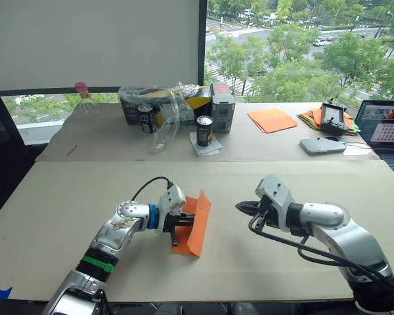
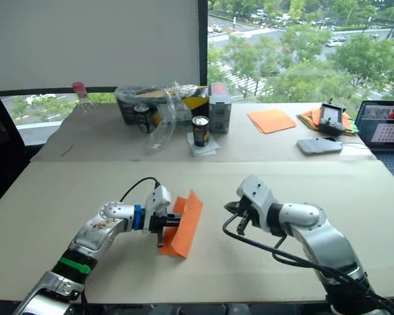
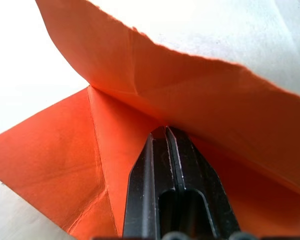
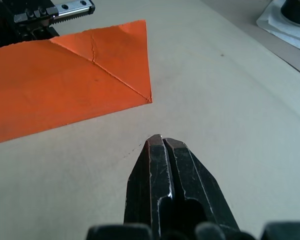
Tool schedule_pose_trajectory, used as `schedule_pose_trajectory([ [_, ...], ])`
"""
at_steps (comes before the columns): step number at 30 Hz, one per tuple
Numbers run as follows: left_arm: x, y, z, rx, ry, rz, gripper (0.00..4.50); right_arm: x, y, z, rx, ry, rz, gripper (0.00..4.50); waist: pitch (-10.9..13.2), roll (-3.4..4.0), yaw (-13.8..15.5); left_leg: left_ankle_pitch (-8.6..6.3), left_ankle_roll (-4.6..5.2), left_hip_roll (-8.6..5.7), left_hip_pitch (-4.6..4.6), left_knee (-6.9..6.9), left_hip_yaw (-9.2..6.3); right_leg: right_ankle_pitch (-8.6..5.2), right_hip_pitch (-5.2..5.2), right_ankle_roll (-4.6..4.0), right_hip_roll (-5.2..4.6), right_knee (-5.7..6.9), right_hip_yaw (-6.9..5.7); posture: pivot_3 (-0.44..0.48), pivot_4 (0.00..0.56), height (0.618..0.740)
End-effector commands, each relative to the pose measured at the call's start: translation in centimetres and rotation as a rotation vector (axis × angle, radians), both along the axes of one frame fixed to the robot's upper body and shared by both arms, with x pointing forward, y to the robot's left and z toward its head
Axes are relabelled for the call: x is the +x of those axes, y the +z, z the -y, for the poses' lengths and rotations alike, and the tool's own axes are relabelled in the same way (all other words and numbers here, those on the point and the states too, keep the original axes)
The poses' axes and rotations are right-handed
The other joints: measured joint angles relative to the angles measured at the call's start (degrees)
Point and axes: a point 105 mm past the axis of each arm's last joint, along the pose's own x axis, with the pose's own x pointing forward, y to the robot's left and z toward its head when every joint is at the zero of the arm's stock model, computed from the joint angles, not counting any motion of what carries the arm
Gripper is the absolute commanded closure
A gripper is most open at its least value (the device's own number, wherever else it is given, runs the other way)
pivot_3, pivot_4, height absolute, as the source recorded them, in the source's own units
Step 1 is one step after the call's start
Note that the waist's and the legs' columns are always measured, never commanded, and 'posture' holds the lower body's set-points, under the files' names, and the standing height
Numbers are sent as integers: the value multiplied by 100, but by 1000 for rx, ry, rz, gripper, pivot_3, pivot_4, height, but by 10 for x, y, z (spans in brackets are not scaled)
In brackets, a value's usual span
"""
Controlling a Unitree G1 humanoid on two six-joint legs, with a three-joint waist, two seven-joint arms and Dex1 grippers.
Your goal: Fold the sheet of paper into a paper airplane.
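Observation:
The sheet of paper (image 1: 198,226) is bright orange and lies folded along its length on the near table, one half raised like a flap. Diagonal creases mark a corner of the sheet (image 4: 97,55). My left gripper (image 1: 184,222) is shut, and its tips (image 3: 166,131) are pushed into the fold between the flat half and the raised half. My right gripper (image 1: 240,207) is shut and empty. It hovers low over the table a short way right of the sheet, not touching it. The paper airplane is out of view.
On the far table stand two cans (image 1: 204,130), a box wrapped in clear plastic (image 1: 171,105), a bottle with a pink cap (image 1: 83,95), smooth orange sheets (image 1: 272,120), a multicoloured paper pile (image 1: 310,118), a phone (image 1: 322,145) and a laptop (image 1: 387,128). A black chair (image 1: 0,151) stands at the left.

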Motion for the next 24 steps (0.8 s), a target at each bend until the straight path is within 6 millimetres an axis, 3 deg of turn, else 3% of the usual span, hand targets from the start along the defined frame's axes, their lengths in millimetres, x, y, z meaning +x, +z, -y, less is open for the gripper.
schedule_pose_trajectory([
  [1,2,-4,9,43,-39,19,4500,-6,16,9,2,-45,53,4481,0,0,19,0,0,0,1,0,0,0,2,0,0,0,-1,0,150,670],
  [10,-10,-19,31,89,-112,-19,4500,-13,13,22,-12,-144,35,4481,0,0,76,0,2,0,5,3,0,0,10,1,-1,0,0,0,150,670],
  [14,-8,-25,27,142,-103,-21,4500,-18,10,21,-9,-140,4,4481,0,0,79,0,2,0,9,3,0,0,16,1,-1,0,0,0,150,670],
  [19,-5,-29,13,225,-96,22,4500,-30,-19,12,18,-134,-140,4481,-3,-5,75,0,2,1,11,3,-1,-1,19,1,-1,-1,-1,0,150,670],
  [24,-6,-32,11,270,-80,46,4500,-23,-21,4,47,-173,-130,4481,-5,-2,9,1,2,9,20,2,2,0,23,1,3,2,2,0,150,670],
])
